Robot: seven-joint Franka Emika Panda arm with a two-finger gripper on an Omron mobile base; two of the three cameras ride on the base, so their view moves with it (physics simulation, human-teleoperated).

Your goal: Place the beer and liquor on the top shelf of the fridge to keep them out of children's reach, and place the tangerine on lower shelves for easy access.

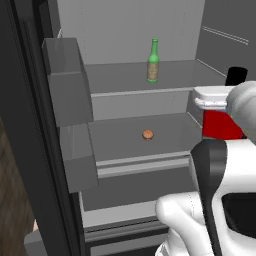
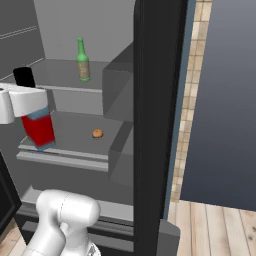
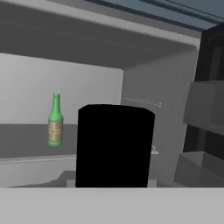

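gripping liquor (image 2: 39, 127), gripper (image 2: 22, 102) seemingly clamped

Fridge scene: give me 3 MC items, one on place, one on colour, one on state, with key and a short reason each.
1. Where does the beer stand?
A. on the top shelf of the fridge
B. in a door bin
C. on the shelf beside the tangerine

2. What colour is the liquor bottle's body?
A. green
B. red
C. yellow

3. What is the state of the gripper?
A. open and apart from everything
B. shut on the tangerine
C. shut on the liquor

Key:
1 A, the green bottle stands upright on the highest shelf, above the tangerine, which lies on the lower shelf.
2 B, the body below the gripper is red in both base views.
3 C, the white hand clamps the bottle at its shoulders, the black cap sticking up above it.
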